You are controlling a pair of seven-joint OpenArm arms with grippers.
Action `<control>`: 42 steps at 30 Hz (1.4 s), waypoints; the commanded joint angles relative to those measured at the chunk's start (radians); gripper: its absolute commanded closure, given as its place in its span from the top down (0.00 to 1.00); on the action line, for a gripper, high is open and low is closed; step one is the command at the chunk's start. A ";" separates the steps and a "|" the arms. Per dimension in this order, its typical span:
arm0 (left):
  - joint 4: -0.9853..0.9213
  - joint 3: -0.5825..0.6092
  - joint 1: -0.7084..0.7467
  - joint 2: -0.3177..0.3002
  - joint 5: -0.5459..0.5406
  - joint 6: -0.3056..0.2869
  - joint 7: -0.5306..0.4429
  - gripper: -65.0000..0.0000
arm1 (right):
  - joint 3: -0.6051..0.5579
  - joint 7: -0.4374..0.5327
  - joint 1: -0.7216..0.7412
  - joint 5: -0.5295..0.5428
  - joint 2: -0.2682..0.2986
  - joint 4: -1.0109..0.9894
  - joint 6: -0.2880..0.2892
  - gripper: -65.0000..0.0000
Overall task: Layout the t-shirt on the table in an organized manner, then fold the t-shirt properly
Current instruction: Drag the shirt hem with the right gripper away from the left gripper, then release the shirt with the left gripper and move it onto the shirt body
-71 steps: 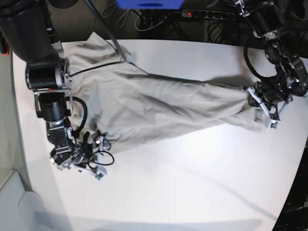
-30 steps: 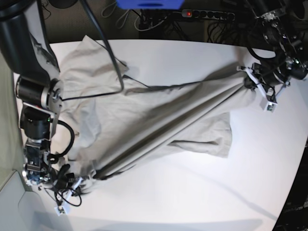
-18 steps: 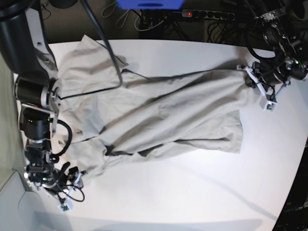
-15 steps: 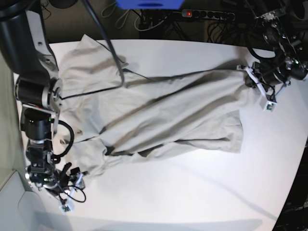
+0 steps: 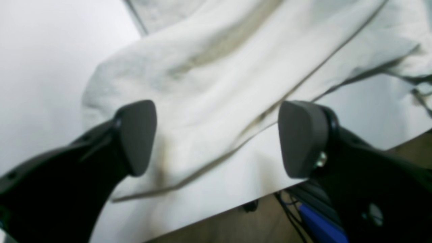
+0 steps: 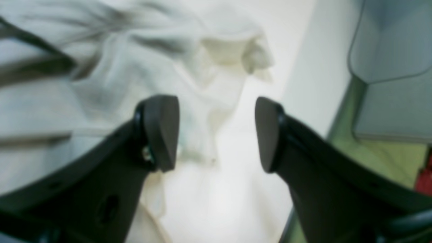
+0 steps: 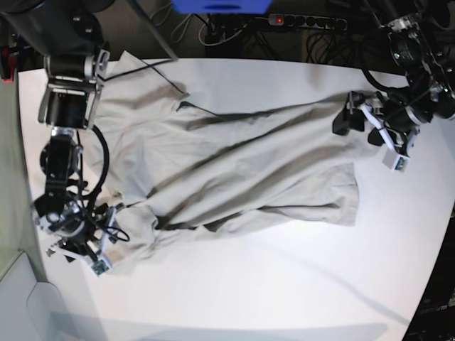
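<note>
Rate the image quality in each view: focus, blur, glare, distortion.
Left wrist: fingers fairly sharp, t-shirt soft. Right wrist: blurred throughout, cloth folds smeared. Base: sharpest, mild wide-angle curving of the table edge, a soft bright patch on its white top, no harsh glare.

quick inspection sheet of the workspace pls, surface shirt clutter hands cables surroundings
surface: white table, bare toward the near edge, no stains seen
job's things: t-shirt stretched across the table, creased, its lower edge folded under; not yet flat, not folded
clutter: nothing seen on the table
hands: left hand open above a shirt edge near the table edge, nothing between its pads; right hand open over bunched cloth, holding nothing
cables: dark cable crosses the far left corner of the shirt; loose cables and a power strip behind the table
surroundings: blue object at the far edge; grey panel and greenish floor beside the table
</note>
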 commanded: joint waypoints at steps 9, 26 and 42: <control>-0.027 -0.109 -0.160 -0.002 0.009 0.012 -0.023 0.86 | 0.003 -0.047 -0.117 0.001 -0.018 0.193 -0.001 0.56; -0.398 -0.083 -0.436 0.275 0.217 0.005 -0.162 0.41 | 0.003 -0.049 -0.239 -0.002 -0.056 0.307 -0.001 0.56; -0.180 0.121 -0.530 0.285 0.391 0.303 -0.549 0.00 | 0.005 -0.049 -0.245 -0.002 -0.061 0.322 -0.001 0.56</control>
